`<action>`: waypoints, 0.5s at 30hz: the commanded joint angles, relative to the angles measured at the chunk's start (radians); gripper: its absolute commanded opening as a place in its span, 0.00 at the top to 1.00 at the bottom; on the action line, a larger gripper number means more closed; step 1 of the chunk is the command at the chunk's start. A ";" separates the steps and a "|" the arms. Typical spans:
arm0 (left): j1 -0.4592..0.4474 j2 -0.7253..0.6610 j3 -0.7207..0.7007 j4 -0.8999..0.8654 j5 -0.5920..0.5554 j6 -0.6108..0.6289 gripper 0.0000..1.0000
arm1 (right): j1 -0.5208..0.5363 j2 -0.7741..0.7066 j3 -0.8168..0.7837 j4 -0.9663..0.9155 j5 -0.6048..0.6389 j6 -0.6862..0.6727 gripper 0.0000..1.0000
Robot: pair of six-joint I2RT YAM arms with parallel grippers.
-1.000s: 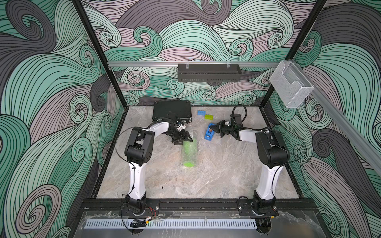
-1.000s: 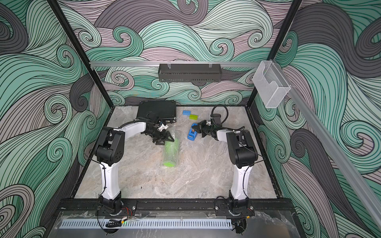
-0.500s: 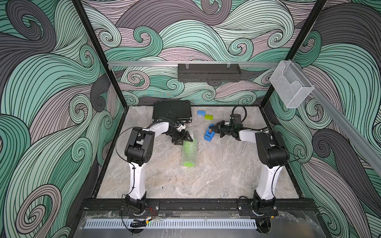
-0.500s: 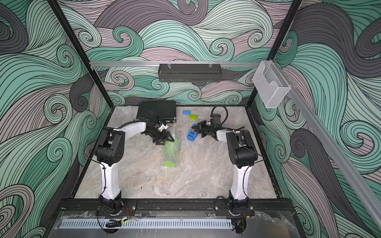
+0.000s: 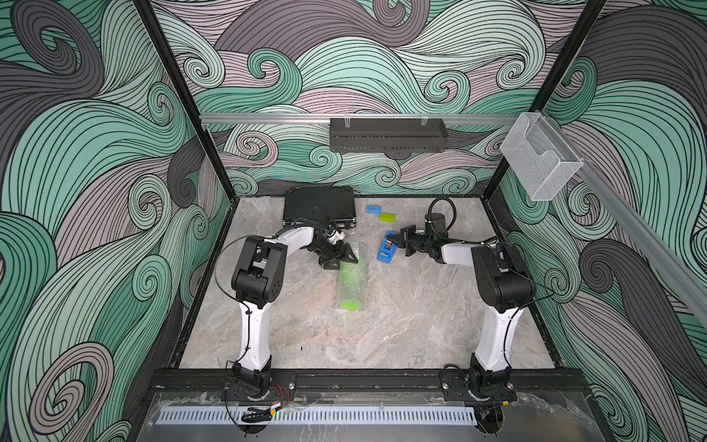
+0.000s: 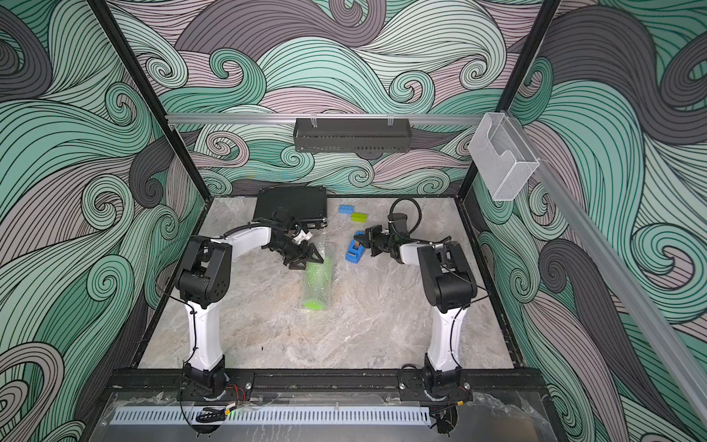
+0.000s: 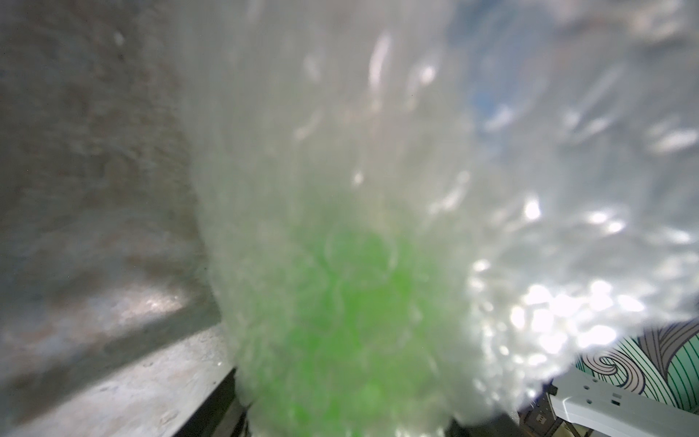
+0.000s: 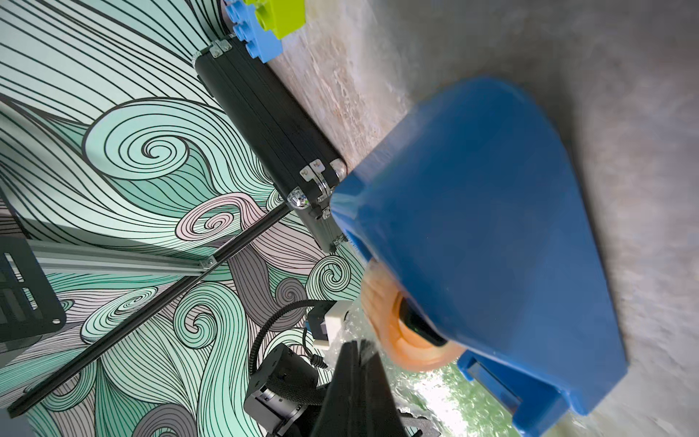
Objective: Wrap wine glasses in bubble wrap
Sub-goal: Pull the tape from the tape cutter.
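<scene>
1. Counter [image 5: 382, 325]: grey marbled top, with two white-and-black arms bolted at its 6 o'clock edge.
2. Goblet [image 5: 350, 305]: lime green, lying on its side near the counter's centre. Its round foot points to 6 o'clock and its bowl to 12. It is rolled inside item 3.
3. Bubble wrap [image 5: 351, 281]: a clear dotted sheet wound round the goblet as a tube. Its loose end sticks out at 12 o'clock.
4. Left fingers [image 5: 349, 256]: spread apart at the tube's 12 o'clock end. Whether they press on the wrap cannot be told. The left wrist view shows mostly blurred wrap [image 7: 416, 151] over green.
5. Tape dispenser [image 5: 385, 253]: blue, at 2 o'clock from the tube, standing apart from it.
6. Right fingers [image 5: 398, 242]: clenched together on the dispenser's 3 o'clock side, with their tips at the tan tape roll [image 8: 389, 321]. Whether any tape is pinched cannot be told.
7. Green brick [image 5: 387, 217] and blue brick [image 5: 373, 209]: side by side at the counter's 12 o'clock.
8. Black case [image 5: 319, 206]: closed and lying flat at 11 o'clock, against the back wall.
9. Black shelf [image 5: 388, 134]: hung on the back wall rail.
</scene>
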 commanded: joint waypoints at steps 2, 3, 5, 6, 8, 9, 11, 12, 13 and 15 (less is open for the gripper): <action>-0.020 0.081 -0.051 -0.121 -0.157 0.003 0.31 | 0.005 0.009 -0.023 0.120 0.007 0.061 1.00; -0.020 0.075 -0.046 -0.128 -0.168 0.009 0.31 | 0.003 0.023 -0.044 0.175 0.013 0.102 1.00; -0.021 0.052 -0.053 -0.121 -0.182 0.015 0.31 | 0.012 0.019 -0.082 0.263 0.034 0.199 1.00; -0.020 0.048 -0.063 -0.112 -0.178 0.011 0.31 | 0.018 0.011 -0.074 0.278 0.034 0.214 1.00; -0.020 0.057 -0.075 -0.103 -0.160 0.004 0.31 | 0.026 -0.013 -0.027 0.183 0.020 0.175 1.00; -0.019 0.061 -0.067 -0.110 -0.161 0.007 0.31 | 0.027 -0.014 -0.010 0.129 0.025 0.143 1.00; -0.019 0.057 -0.052 -0.123 -0.175 0.013 0.31 | 0.021 0.015 -0.001 0.072 0.018 0.134 1.00; -0.020 0.052 -0.051 -0.121 -0.176 0.013 0.31 | 0.022 0.029 -0.016 0.121 0.025 0.165 1.00; -0.022 0.052 -0.056 -0.120 -0.174 0.009 0.31 | 0.026 0.034 -0.027 0.167 0.036 0.205 1.00; -0.022 0.057 -0.068 -0.107 -0.156 0.002 0.31 | 0.034 0.012 -0.024 0.200 0.044 0.235 1.00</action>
